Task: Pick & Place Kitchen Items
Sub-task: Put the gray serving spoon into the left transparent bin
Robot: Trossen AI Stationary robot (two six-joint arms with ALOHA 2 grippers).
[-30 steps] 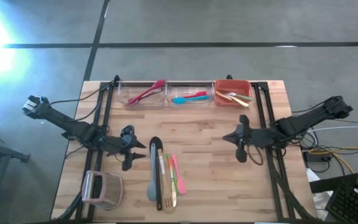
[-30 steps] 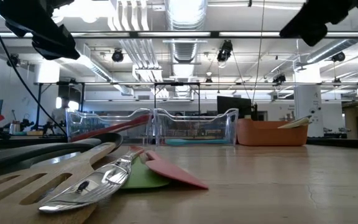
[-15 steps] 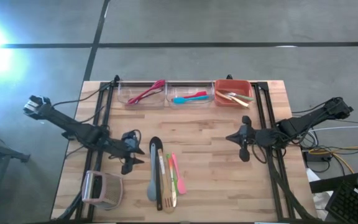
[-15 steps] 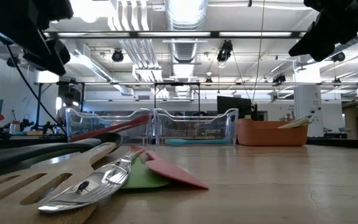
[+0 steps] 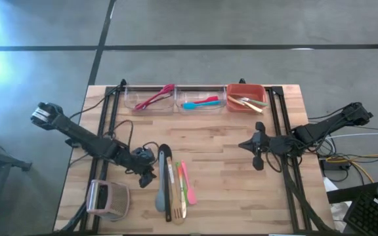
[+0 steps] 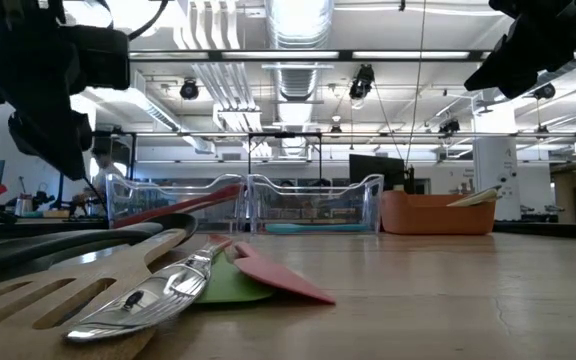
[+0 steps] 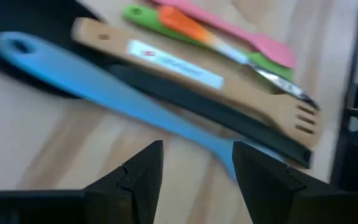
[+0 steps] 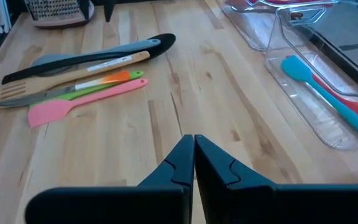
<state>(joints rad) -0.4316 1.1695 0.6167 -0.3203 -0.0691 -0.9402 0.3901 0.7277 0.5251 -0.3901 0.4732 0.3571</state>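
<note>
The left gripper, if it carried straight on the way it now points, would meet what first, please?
Most likely the blue-grey long-handled spoon: in the left wrist view it lies straight ahead of the open left gripper, nearest of the utensil cluster, with the black turner just beyond. Depth is hard to judge.

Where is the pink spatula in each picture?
High view: the flat pink silicone spatula is rightmost in the loose pile.
Low view: pink blade lies beside the green one.
Left wrist view: beyond the slotted wooden turner.
Right wrist view: nearest, beside that same turner.
</note>
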